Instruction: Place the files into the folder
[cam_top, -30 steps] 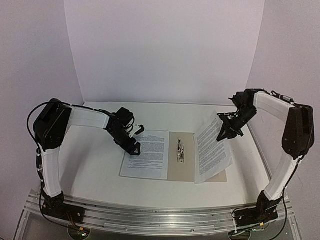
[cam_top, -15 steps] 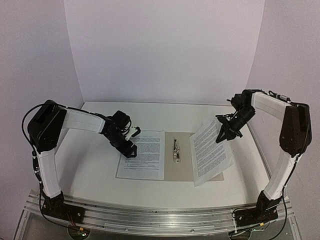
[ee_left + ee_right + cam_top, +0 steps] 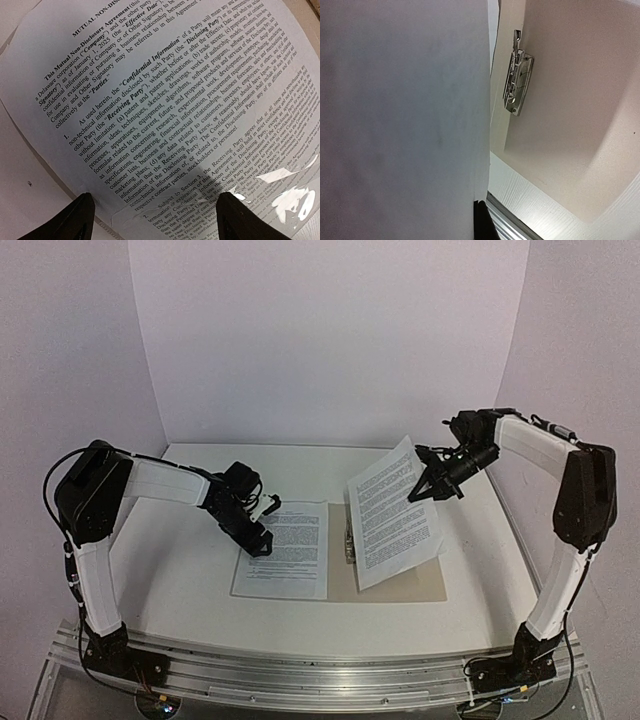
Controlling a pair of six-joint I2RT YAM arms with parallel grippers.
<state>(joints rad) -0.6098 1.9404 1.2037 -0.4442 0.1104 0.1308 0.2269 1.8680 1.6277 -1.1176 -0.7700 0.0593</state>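
Top external: right jaws clamped on raised sheet over folder, for insertion we judge; left jaws apart above flat sheet.

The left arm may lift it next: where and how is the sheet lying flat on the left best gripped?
I'd take the flat sheet by its left edge, low from the left with the open left pincer. It lies face up, so only an edge can be pinched, and its right edge sits near the clip of the folder.
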